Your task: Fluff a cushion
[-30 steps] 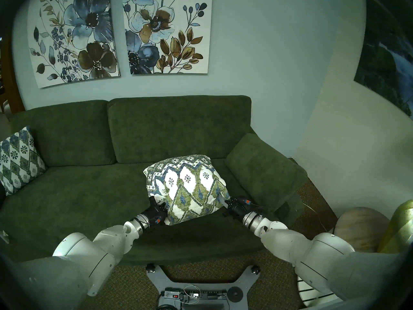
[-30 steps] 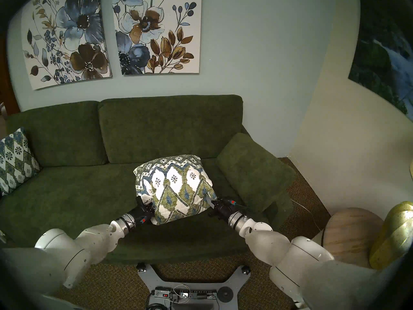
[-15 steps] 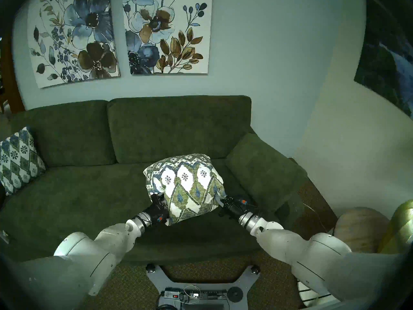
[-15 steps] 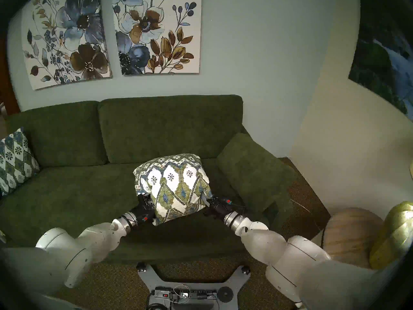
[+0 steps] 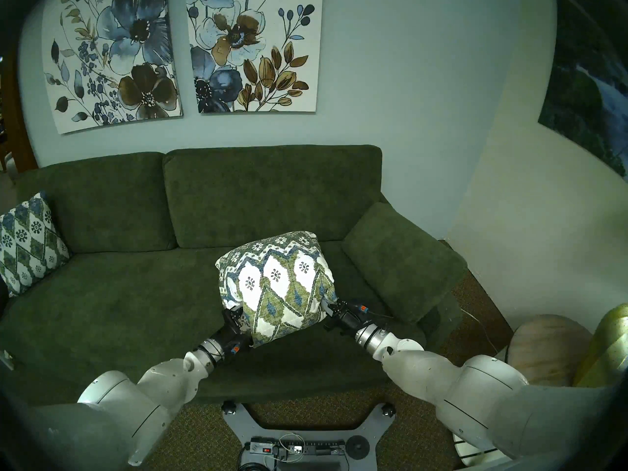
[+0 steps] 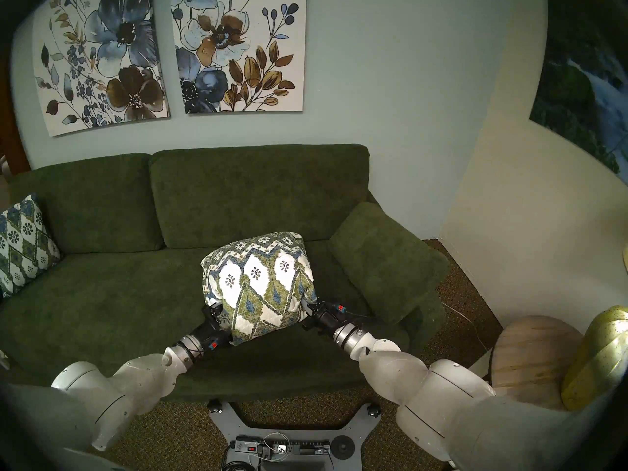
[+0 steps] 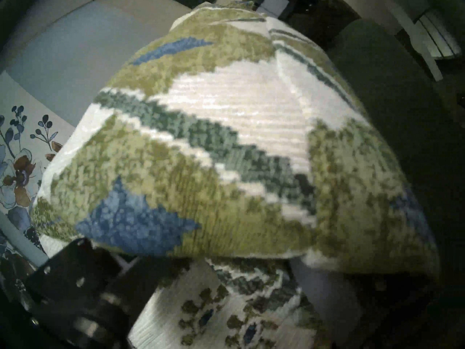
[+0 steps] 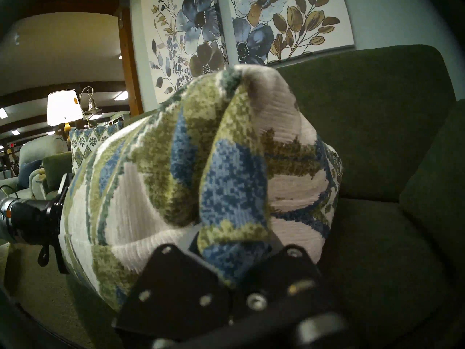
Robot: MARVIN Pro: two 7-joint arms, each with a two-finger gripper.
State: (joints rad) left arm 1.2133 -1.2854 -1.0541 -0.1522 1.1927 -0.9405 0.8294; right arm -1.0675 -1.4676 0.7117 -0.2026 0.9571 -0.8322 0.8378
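Note:
The cushion (image 5: 275,283), white with olive-green and blue diamonds, is bunched up above the green sofa seat (image 5: 136,307) between my two arms. My right gripper (image 5: 329,308) is shut on a fold of fabric at the cushion's lower right side; the right wrist view shows that fold of the cushion (image 8: 176,177) pinched in the right gripper (image 8: 232,242). My left gripper (image 5: 234,315) presses against the cushion's lower left side. In the left wrist view the left gripper (image 7: 191,273) has its fingers wide apart, with loose fabric of the cushion (image 7: 201,152) lying between them.
A second, similar patterned pillow (image 5: 29,246) leans at the sofa's far left. The sofa's right armrest (image 5: 401,259) is close beside my right arm. A round wooden object (image 5: 550,348) and a gold one (image 5: 608,344) stand on the floor at the right. My base (image 5: 295,450) is below.
My left gripper has opened from its grip on the cushion's lower left part. My right gripper has moved left with the fabric, and the cushion is squeezed narrower.

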